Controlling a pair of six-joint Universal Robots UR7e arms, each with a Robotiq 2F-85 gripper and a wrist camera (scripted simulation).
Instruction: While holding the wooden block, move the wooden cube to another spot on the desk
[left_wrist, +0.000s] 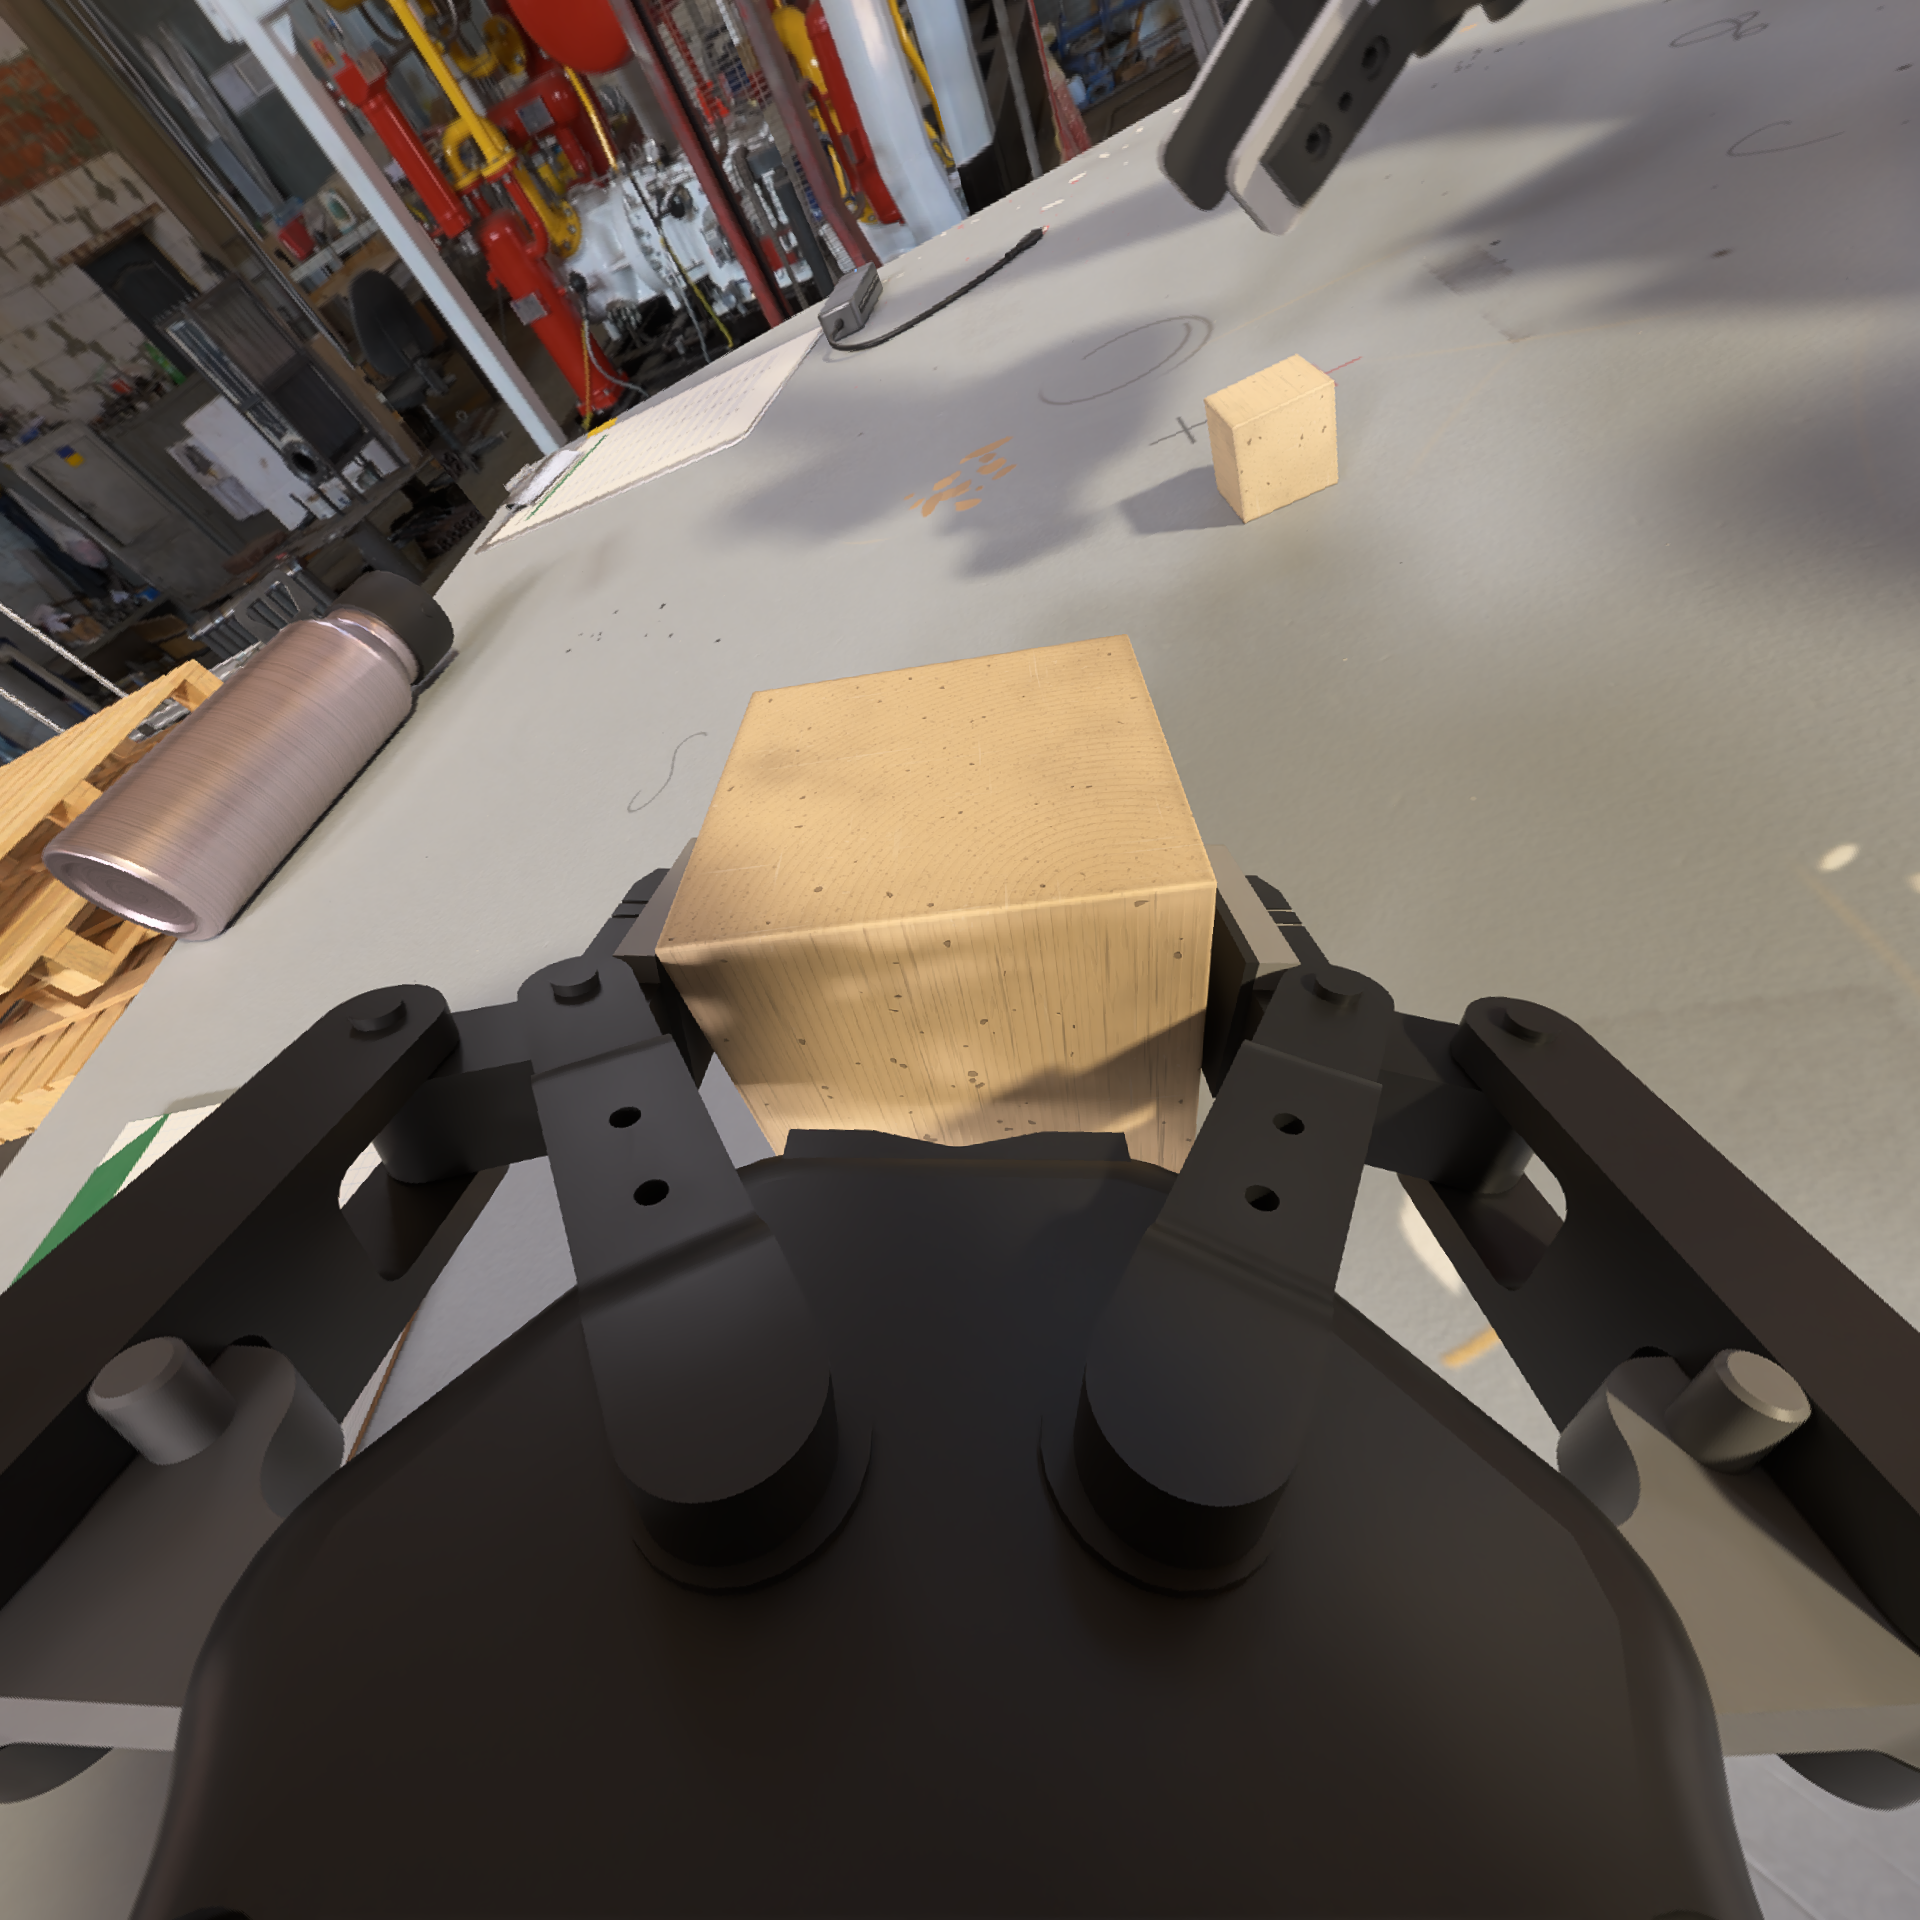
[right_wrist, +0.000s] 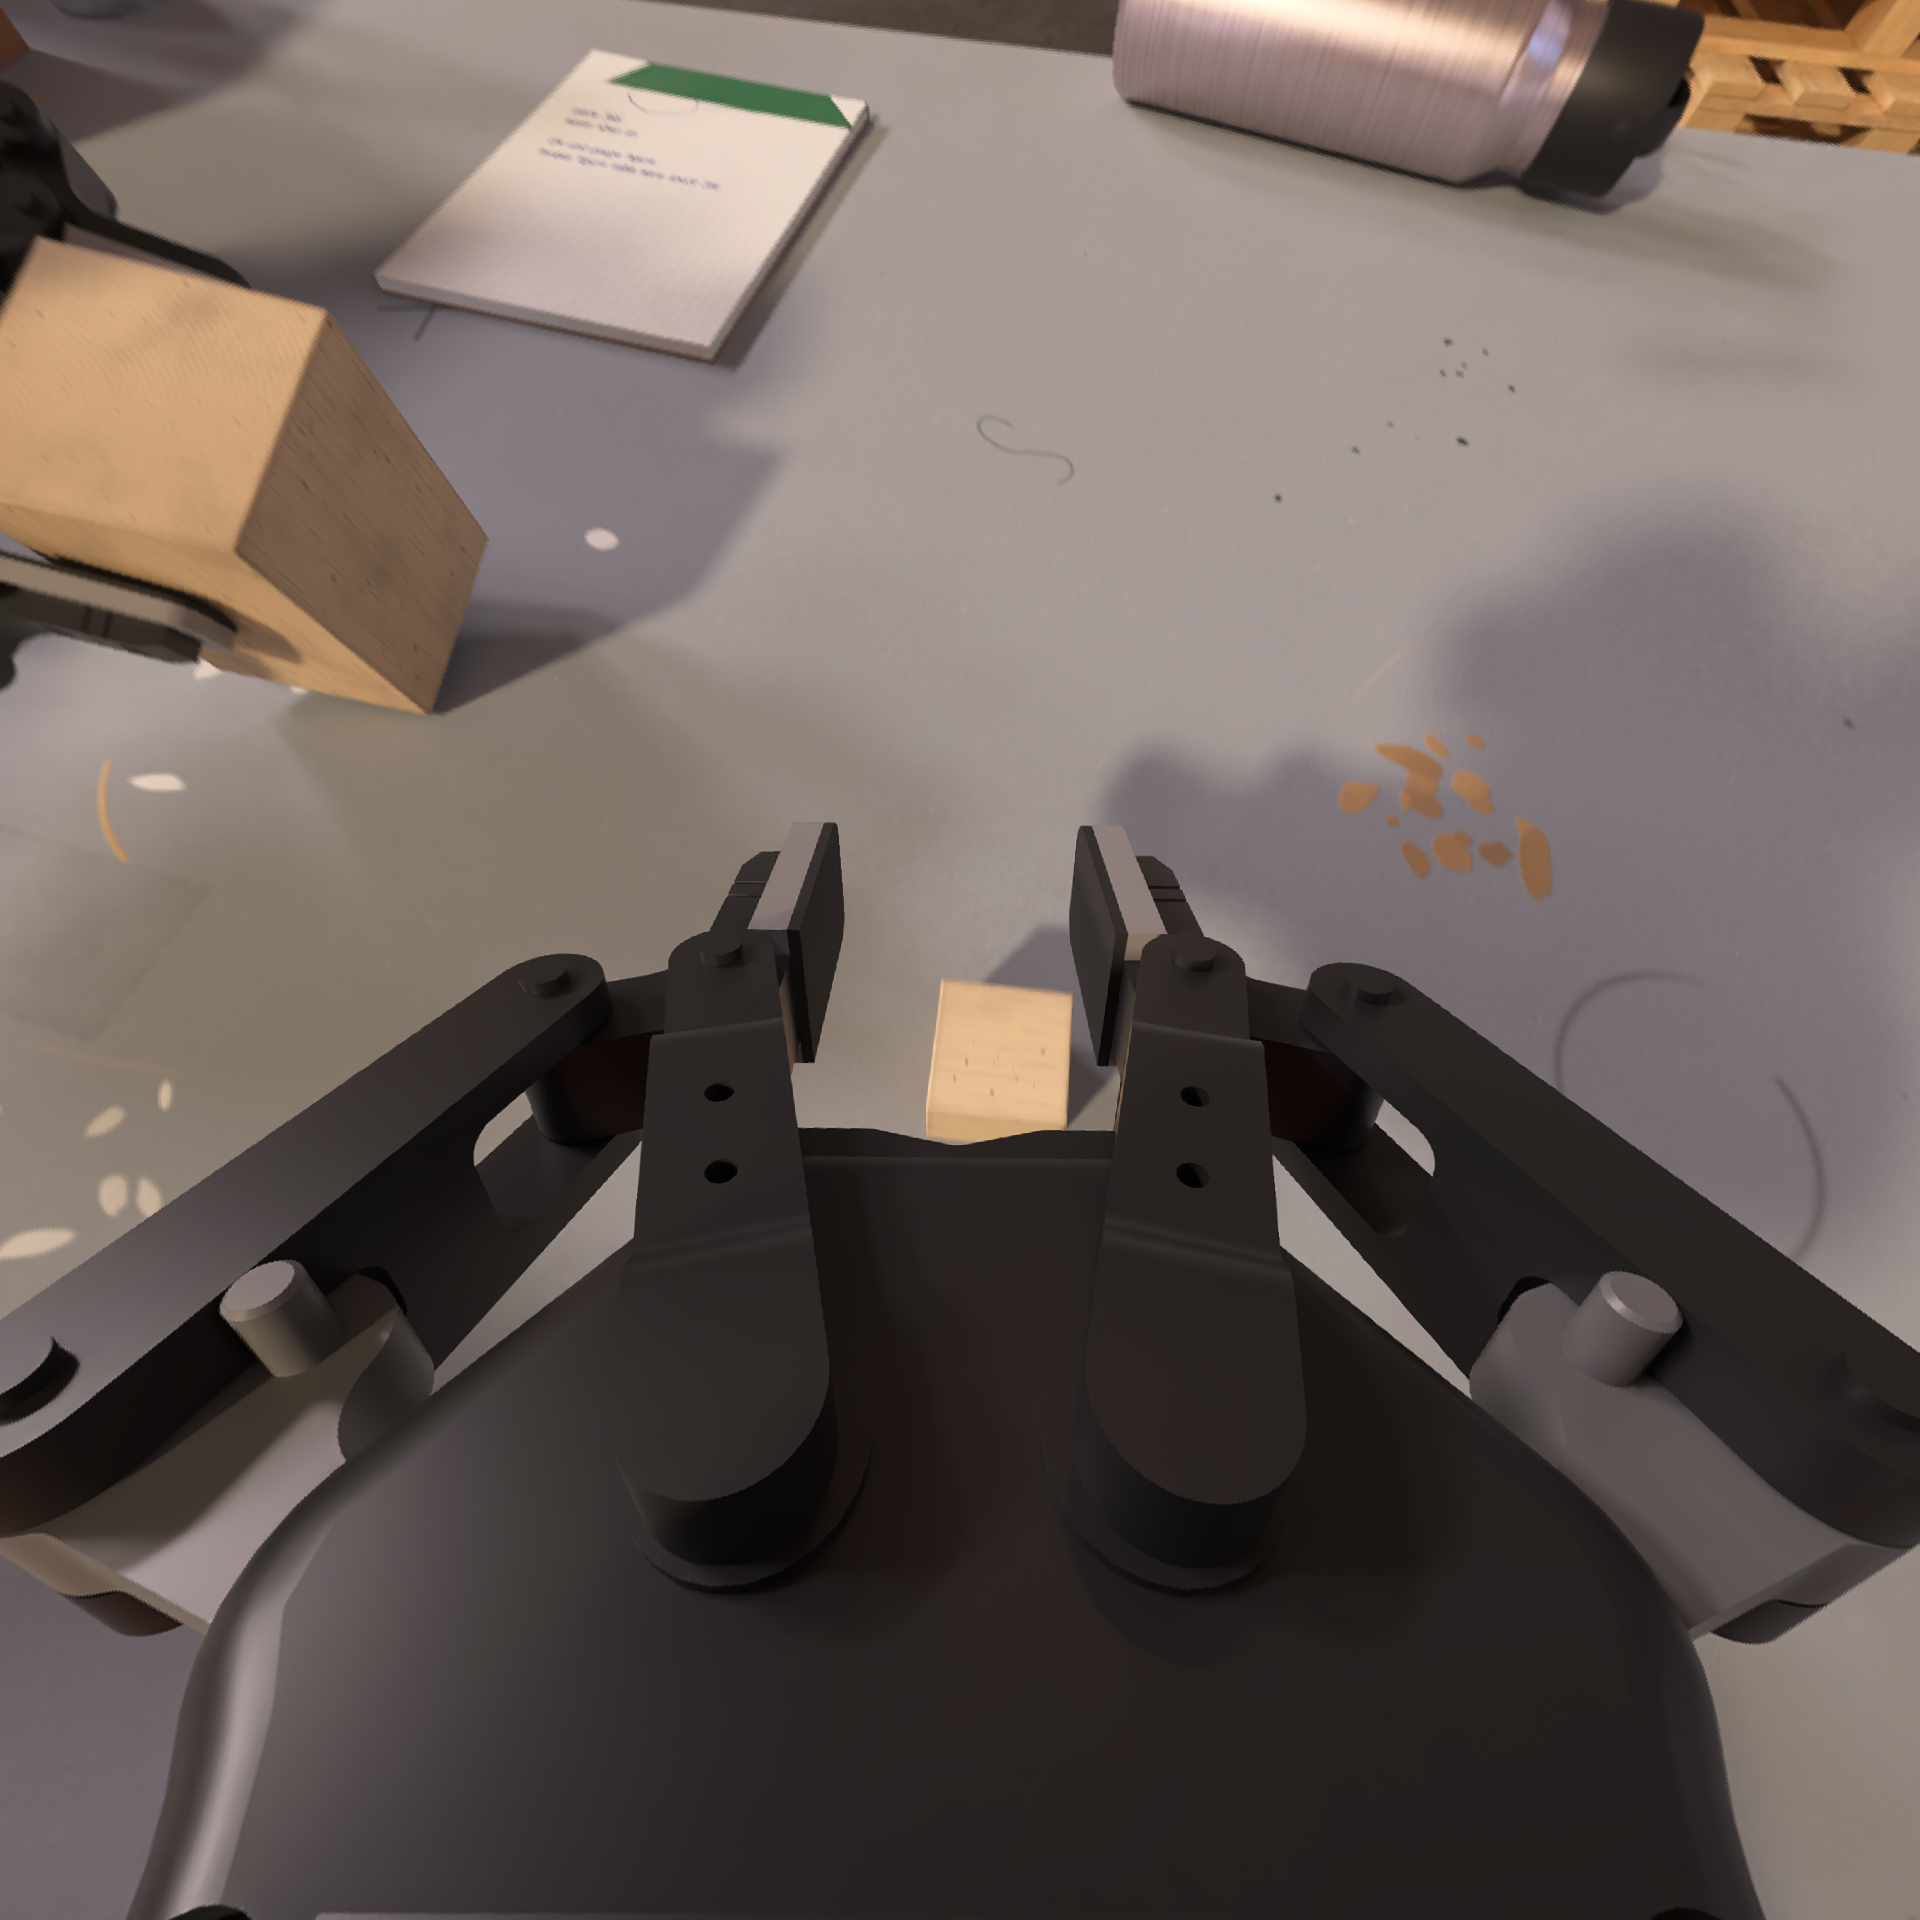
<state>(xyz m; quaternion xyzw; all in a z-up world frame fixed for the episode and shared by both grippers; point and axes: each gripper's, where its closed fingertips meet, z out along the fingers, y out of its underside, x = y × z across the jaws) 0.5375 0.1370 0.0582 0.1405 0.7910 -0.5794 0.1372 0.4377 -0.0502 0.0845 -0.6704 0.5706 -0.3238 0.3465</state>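
Two pale wooden pieces show on the grey surface (left_wrist: 1558, 727). At centre frame of the left wrist view, the left gripper (left_wrist: 940, 925) is clamped on the large light-brown wooden block (left_wrist: 935, 883), a pad pressed to each side. The small pale wooden cube (left_wrist: 1273, 436) rests on the surface at upper right. In the right wrist view the right gripper (right_wrist: 956, 935) hovers above that cube (right_wrist: 997, 1060), fingers parted and holding nothing. A brushed-metal bottle (right_wrist: 1351, 73) lies on its side along the top edge.

Matt speckled wooden block (left_wrist: 935, 821) (grain visible), brushed-metal bottle (left_wrist: 234, 764)
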